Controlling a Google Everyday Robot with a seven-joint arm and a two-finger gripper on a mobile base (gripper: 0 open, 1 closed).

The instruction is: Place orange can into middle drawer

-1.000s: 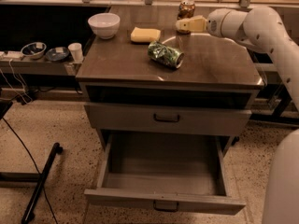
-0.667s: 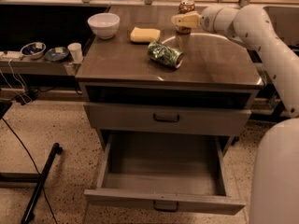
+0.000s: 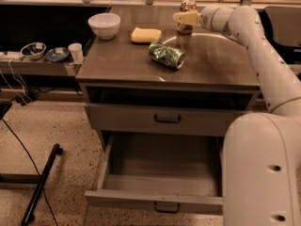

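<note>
My tool (image 3: pixel 186 18) sits at the rear right of the bench (image 3: pixel 127 62), crossing the front of the orange can (image 3: pixel 188 5) at mid-height. Whether it is clamped on it, I cannot tell. The can stands upright, long axis vertical: a smooth metal cylinder with a silver rim. Further forward, the green can (image 3: pixel 166 55) lies on its side. The middle drawer (image 3: pixel 160 166), a deep grey box, stands open well below.

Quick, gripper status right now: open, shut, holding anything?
Gripper: at the orange can, which stands at the back of the cabinet top; open or shut, and whether it holds anything, cannot be told.
</note>
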